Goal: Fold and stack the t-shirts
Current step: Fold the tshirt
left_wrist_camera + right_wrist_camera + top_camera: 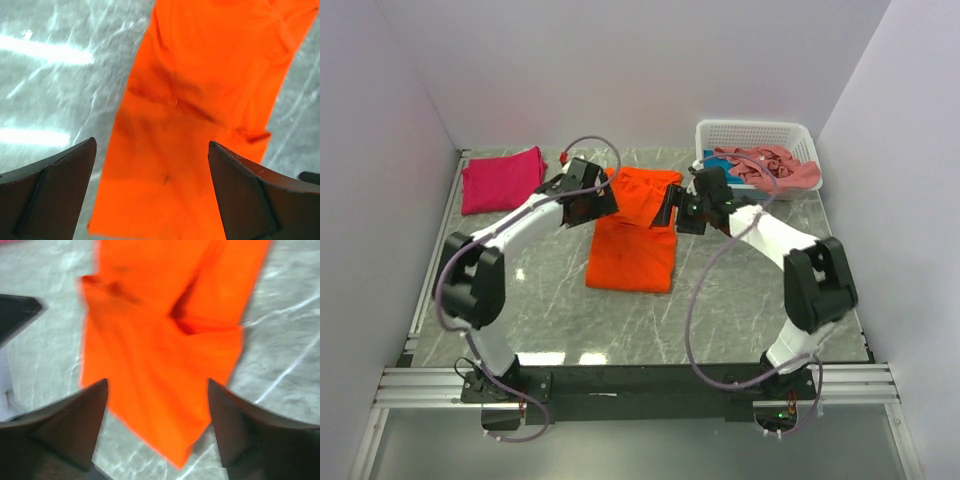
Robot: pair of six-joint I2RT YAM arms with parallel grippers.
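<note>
The bright orange t-shirt (pixel 635 235) lies in the middle of the table as a long narrow strip, its far part rumpled. It fills the left wrist view (pixel 200 100) and the right wrist view (pixel 165 350). My left gripper (pixel 603 206) hovers open over its far left edge. My right gripper (pixel 672 213) hovers open over its far right edge. Neither holds cloth. The magenta-red t-shirt (pixel 501 179) lies folded at the far left. The salmon-pink t-shirt (pixel 770 165) and a bit of the teal-blue t-shirt (pixel 730 165) lie in the basket.
The white lattice basket (pixel 756 133) stands at the far right corner. White walls close in the back and both sides. The table is grey marble (pixel 550 310).
</note>
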